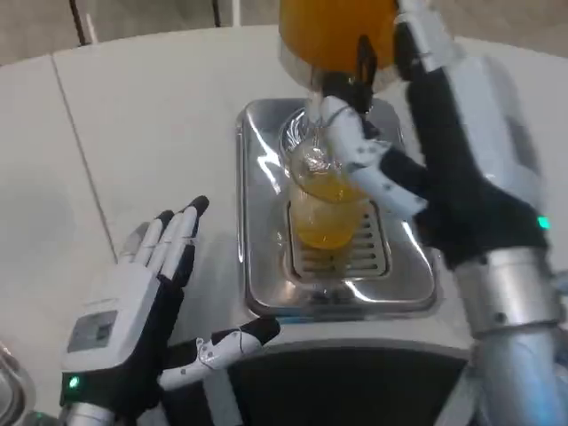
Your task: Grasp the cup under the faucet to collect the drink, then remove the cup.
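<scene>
A clear cup (323, 200) holding orange drink stands on the grille of the steel drip tray (266, 266), right under the black faucet (363, 62) of the orange drink dispenser (333, 31). My right hand (426, 169) reaches in from the right and its white fingers (351, 142) are spread by the faucet, above the cup. My left hand (146, 293) is held open above the table left of the tray, fingers spread, holding nothing.
The table's edge (355, 373) runs along the near side below the tray. White table surface (151, 124) spreads to the left and back. A bit of a metal object (11, 390) shows at the bottom left corner.
</scene>
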